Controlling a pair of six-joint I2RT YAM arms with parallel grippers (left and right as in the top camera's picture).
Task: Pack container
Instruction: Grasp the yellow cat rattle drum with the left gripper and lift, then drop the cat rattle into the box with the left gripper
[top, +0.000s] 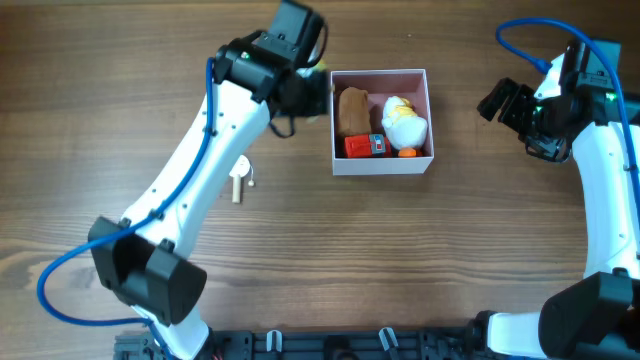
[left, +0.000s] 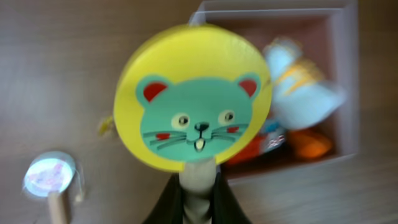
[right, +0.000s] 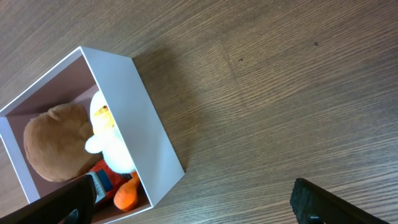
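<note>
The container is a white-walled box with a pale pink inside, at the back middle of the table. It holds a brown plush, a white duck plush and a red toy. My left gripper is shut on the grey stem of a yellow disc toy with a green cat face, held just left of the container. In the overhead view the left gripper hides the disc. My right gripper is open and empty, to the right of the container.
A small stick toy with a round pale head lies on the wooden table left of the container; it also shows in the left wrist view. The right arm stands along the right edge.
</note>
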